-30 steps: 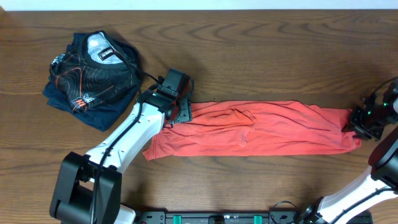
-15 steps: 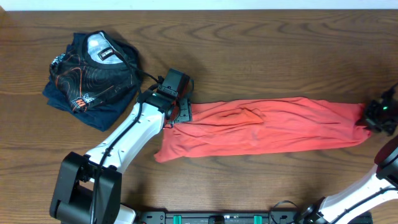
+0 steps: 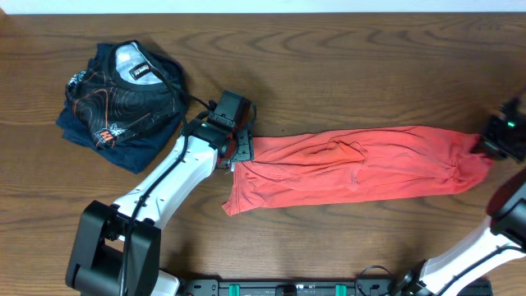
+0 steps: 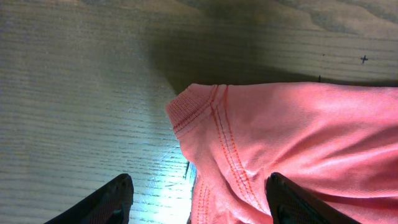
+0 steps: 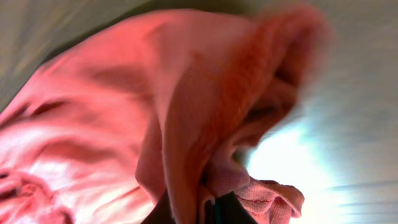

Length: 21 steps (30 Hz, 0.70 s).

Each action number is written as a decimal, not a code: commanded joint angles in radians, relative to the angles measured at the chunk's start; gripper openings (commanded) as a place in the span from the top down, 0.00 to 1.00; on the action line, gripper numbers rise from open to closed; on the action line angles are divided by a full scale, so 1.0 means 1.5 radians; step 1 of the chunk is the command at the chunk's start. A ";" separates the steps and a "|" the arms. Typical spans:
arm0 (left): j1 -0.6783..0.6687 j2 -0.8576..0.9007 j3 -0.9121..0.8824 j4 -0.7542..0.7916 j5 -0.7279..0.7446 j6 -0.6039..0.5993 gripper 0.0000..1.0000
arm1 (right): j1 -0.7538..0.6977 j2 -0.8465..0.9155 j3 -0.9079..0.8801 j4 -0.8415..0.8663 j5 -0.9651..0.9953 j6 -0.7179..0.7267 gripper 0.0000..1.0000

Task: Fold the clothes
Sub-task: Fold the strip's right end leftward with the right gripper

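The coral-red T-shirt lies stretched in a long band across the middle of the table. My left gripper hovers over its left end. In the left wrist view the stitched hem of the shirt lies between the widely parted fingers of the left gripper, which is open. At the far right, my right gripper is shut on the shirt's bunched right end. In the right wrist view the cloth rises out of the shut right gripper in folds. The chest lettering is hidden.
A dark navy garment with orange line print lies crumpled at the back left. The white left arm reaches diagonally from the front left. Bare wooden table runs behind the shirt.
My right gripper has moved right and slightly back, dragging the shirt with it. The shirt's lower left corner has slid right. The left arm has not moved.
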<state>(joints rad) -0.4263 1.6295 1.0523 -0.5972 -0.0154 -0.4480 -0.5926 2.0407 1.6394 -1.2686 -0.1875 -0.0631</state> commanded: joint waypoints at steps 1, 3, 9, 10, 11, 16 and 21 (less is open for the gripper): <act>0.004 -0.002 0.008 -0.002 -0.013 -0.001 0.30 | 0.082 -0.046 0.011 -0.025 -0.033 -0.031 0.94; 0.004 -0.002 0.008 -0.002 -0.013 -0.001 0.30 | 0.135 -0.049 0.011 -0.044 -0.033 -0.031 0.94; 0.004 -0.002 0.008 -0.003 -0.013 -0.001 0.30 | 0.282 -0.049 -0.006 -0.069 -0.025 -0.023 0.92; 0.004 -0.002 0.008 -0.003 -0.013 -0.002 0.30 | 0.305 -0.049 -0.012 -0.069 -0.025 -0.018 0.91; 0.004 -0.002 0.008 -0.005 -0.013 -0.001 0.30 | 0.324 -0.049 -0.016 -0.069 -0.025 -0.012 0.91; 0.004 -0.002 0.008 -0.007 -0.013 -0.001 0.30 | 0.422 -0.049 -0.052 -0.059 -0.010 0.000 0.91; 0.004 -0.002 0.008 -0.007 -0.013 -0.001 0.30 | 0.499 -0.049 -0.106 -0.023 0.005 0.018 0.90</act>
<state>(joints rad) -0.4263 1.6295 1.0523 -0.6029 -0.0154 -0.4480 0.1070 1.9938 1.5177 -1.3163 -0.1890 -0.0631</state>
